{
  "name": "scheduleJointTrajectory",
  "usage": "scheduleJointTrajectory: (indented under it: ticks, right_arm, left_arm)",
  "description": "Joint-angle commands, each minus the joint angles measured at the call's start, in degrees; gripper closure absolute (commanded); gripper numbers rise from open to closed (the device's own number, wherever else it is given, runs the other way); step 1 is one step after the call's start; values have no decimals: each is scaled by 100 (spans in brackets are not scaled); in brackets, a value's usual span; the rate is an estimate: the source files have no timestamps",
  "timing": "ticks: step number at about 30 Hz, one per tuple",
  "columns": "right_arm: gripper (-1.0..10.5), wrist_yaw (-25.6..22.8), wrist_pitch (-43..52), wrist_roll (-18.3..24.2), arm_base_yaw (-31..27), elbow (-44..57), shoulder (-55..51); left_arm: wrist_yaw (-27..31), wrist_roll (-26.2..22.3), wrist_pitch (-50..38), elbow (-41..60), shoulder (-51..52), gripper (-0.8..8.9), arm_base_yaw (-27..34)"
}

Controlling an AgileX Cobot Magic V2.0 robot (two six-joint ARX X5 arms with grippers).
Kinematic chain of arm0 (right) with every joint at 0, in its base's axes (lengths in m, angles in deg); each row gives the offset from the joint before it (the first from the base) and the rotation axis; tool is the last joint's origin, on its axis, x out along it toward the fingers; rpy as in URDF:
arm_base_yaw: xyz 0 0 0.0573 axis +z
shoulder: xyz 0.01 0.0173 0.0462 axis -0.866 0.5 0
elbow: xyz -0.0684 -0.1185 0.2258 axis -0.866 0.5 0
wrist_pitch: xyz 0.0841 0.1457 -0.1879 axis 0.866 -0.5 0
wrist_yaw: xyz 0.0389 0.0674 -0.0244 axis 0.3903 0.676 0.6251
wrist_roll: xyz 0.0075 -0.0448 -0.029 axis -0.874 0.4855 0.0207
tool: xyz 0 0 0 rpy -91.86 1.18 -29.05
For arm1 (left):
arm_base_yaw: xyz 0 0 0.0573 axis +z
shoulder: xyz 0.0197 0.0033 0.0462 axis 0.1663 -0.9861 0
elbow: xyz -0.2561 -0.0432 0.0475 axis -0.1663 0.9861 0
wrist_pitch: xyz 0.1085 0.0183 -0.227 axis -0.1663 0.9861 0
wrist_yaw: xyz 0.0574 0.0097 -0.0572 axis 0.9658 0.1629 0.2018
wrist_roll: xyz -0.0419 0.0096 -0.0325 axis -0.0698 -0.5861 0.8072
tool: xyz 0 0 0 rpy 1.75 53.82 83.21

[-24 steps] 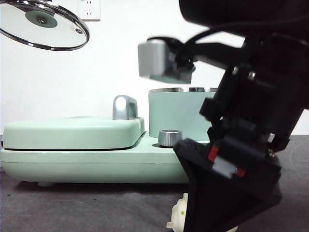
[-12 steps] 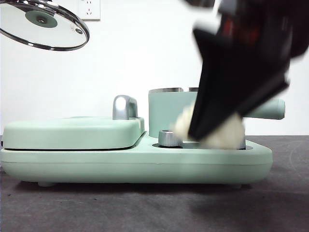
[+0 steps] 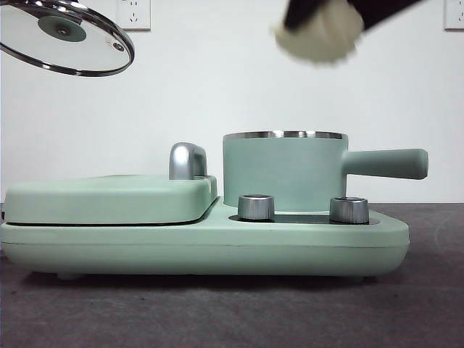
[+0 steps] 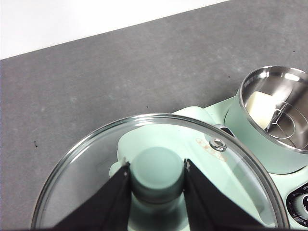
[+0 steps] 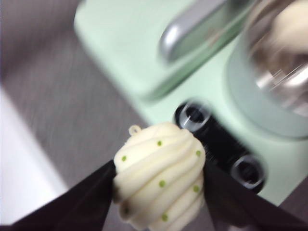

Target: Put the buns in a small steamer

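Observation:
The small steamer (image 3: 283,170) is a mint-green pot with a steel rim and a long handle, standing open on the cooker base. A smooth cream-white bun (image 4: 261,109) lies inside the steamer (image 4: 276,113). High above the pot, my right gripper (image 3: 319,22) is shut on the ridged bun (image 3: 319,32). In the right wrist view that ridged bun (image 5: 161,180) with green specks sits between the jaws of the right gripper (image 5: 159,185). My left gripper (image 4: 156,175) is shut on the green knob of the glass lid (image 4: 159,168), held up at the far left. The lid (image 3: 65,36) hangs tilted.
The flat mint-green griddle section (image 3: 109,197) with its steel handle (image 3: 187,161) lies left of the pot. Two steel knobs (image 3: 255,206) stand on the cooker base (image 3: 203,246). Dark grey table (image 3: 217,312) runs in front.
My right gripper has risen from the table in front of the cooker to high above the pot, carrying the ridged bun. The lid has not moved.

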Motion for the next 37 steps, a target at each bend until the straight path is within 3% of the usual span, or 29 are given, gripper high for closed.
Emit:
scheduleJointTrajectory:
  ticks: [1, 9, 15, 23, 34, 37]
  right_arm:
    - [686, -28, 50, 197, -356, -424, 197]
    - [716, 120, 413, 892, -1484, -1163, 1169]
    - [716, 411, 721, 1102, -1996, -1598, 2280]
    - [717, 481, 793, 1193, -2253, -1915, 3351]
    - [714, 481, 992, 1320, -2326, -1915, 3998]
    - [624, 485, 1045, 1318, -2306, -1926, 4011]
  left_arm:
    - [-35, -2, -155, -92, 7, 803, -13]
    - [-35, -2, -155, -92, 7, 803, -13]
    - [-35, -2, -153, -92, 7, 803, -13]
    - [-35, -4, -157, -92, 7, 803, -13]
    - [-35, -4, -157, -92, 7, 803, -13]
    - [-35, -4, -155, -92, 7, 803, -13]
